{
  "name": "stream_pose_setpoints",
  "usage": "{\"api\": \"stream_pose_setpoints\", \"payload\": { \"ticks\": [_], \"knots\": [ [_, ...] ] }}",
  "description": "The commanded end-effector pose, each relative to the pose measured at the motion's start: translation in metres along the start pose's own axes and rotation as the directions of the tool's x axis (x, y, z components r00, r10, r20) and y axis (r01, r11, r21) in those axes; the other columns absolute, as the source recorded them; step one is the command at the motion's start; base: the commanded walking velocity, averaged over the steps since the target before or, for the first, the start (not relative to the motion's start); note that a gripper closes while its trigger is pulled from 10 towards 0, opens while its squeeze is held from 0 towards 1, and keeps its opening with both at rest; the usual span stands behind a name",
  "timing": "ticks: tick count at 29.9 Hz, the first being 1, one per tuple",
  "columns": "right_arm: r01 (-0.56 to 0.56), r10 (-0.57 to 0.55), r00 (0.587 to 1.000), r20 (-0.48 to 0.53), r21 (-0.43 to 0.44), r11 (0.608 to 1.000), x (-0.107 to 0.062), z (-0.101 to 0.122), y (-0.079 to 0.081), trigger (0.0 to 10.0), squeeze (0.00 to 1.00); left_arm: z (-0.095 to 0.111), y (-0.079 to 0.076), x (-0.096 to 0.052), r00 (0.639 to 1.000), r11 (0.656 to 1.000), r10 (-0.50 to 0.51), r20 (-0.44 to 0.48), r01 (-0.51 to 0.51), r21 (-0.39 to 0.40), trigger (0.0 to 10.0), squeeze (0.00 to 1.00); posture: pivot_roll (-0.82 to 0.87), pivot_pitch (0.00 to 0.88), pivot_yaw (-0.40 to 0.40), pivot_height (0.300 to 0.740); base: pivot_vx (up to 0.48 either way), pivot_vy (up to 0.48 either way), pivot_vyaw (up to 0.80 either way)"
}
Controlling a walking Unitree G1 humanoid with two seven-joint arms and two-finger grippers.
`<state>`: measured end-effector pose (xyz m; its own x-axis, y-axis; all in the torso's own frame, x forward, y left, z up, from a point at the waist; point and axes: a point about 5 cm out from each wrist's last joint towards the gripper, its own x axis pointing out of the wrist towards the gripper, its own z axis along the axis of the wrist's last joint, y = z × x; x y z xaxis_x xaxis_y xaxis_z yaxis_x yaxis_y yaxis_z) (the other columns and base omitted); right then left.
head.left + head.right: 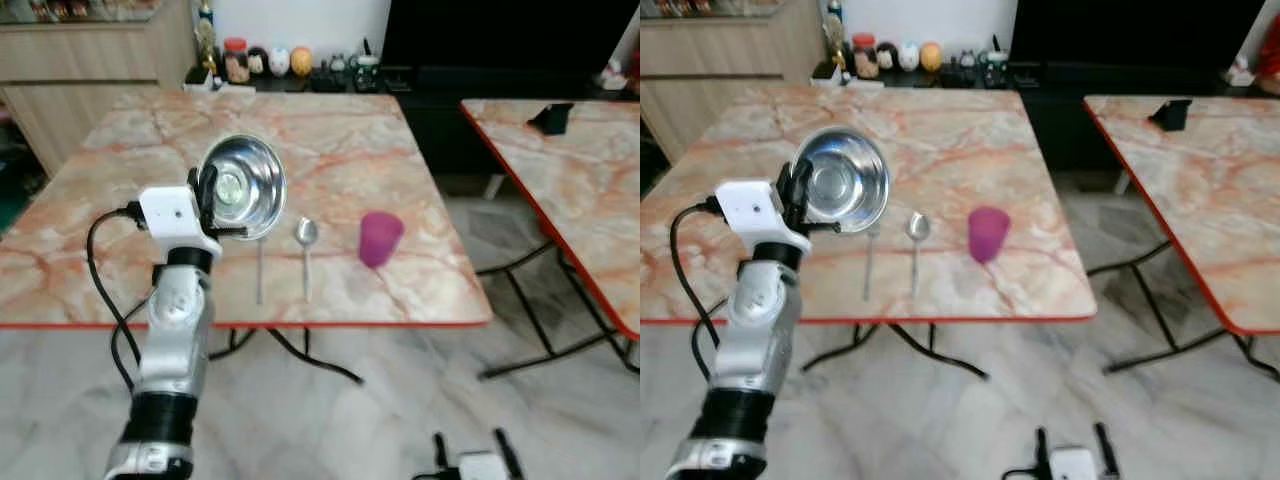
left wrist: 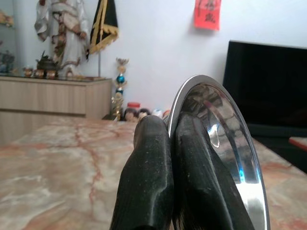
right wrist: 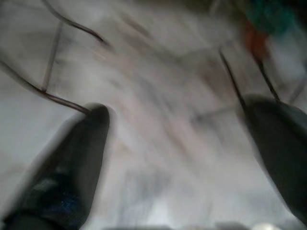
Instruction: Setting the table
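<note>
Two fingers of left hand (image 1: pixel 212 200) pinched tight on rim of steel bowl (image 1: pixel 243 188), raised on edge above marble worktop (image 1: pixel 340 150), near its front edge. Risk: thin rim grip, could swivel or slip, drop onto fork (image 1: pixel 259 268) and spoon (image 1: pixel 306 255) just beneath. Bowl mouth facing camera, no long axis, round. Purple cup (image 1: pixel 379 238) beside spoon. Right hand (image 1: pixel 470 458) low over floor, fingers spread wide.
</note>
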<state>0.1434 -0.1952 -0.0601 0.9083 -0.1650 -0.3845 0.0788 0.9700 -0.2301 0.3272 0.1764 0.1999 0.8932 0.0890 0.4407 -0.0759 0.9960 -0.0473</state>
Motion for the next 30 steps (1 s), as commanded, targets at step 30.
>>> {"api": "stream_pose_setpoints", "payload": {
  "ticks": [30],
  "knots": [
    [0.053, -0.064, 0.981, 0.181, 0.065, 0.996, 0.028, 0.05, -0.028, 10.0, 0.0, 0.002, -0.002, 0.006, 1.0, 1.0, 0.012, 0.007, -0.012, -0.01, 10.0, 0.0, -0.03, 0.0, -0.003, 0.74, 0.0, -0.304, 0.0]
  ]
}}
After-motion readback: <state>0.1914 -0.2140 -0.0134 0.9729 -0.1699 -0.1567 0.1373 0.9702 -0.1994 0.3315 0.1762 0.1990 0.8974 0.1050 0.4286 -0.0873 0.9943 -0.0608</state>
